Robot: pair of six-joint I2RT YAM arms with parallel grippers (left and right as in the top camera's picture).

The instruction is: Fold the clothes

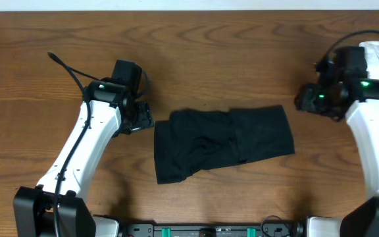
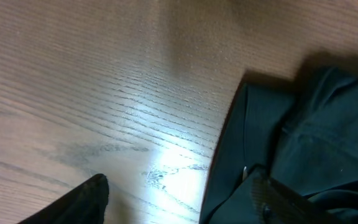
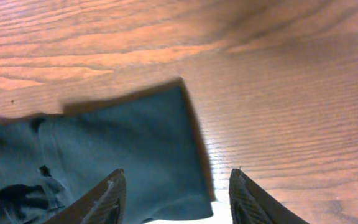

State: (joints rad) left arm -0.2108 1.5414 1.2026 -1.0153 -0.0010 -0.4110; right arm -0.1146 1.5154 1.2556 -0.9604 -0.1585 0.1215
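Overhead shows the black T-shirt lying on the table as a rough folded band, its left half rumpled; the left gripper stands spread and empty at the shirt's left edge; the right gripper is spread just off its upper right corner; it is well above the cloth; whether a left finger brushes cloth is unclear; I judge the right one should go down to the shirt's right edge.

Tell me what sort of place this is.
Probably a robotics lab or test bench. A white left arm and right arm are mounted at one edge of a wooden table. A cable trails from the left one, and a folded black T-shirt lies between them.
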